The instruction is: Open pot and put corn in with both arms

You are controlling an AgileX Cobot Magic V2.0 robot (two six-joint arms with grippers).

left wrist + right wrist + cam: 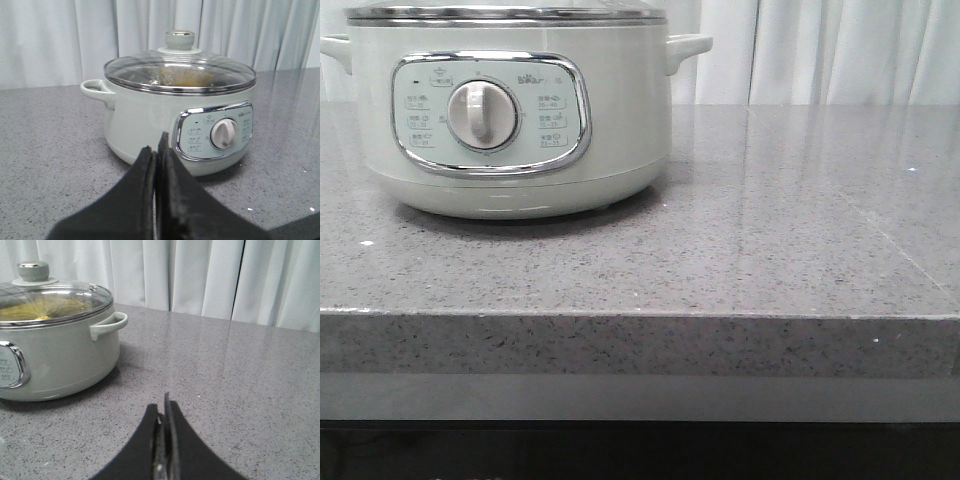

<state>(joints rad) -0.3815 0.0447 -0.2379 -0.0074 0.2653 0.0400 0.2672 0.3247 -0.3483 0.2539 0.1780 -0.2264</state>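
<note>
The pale grey-green pot [610,120] stands on the counter at the far left, its dial facing me. It also shows in the left wrist view [145,117] and the right wrist view [65,355]. Its steel-rimmed glass lid [145,70] sits closed on it, with the knob [180,40] on top. Something yellow [42,317] shows dimly through the lid; I cannot tell whether it is the corn. My left gripper [156,145] is shut and empty, well above the counter in front of the pot. My right gripper [162,407] is shut and empty, off to the pot's right. Neither gripper shows in the front view.
The grey speckled counter [800,230] stretches bare to the right of the pot, with its front edge [640,318] close to me. White curtains [210,275] hang behind the counter. The pot's side handle [107,325] sticks out toward my right gripper's side.
</note>
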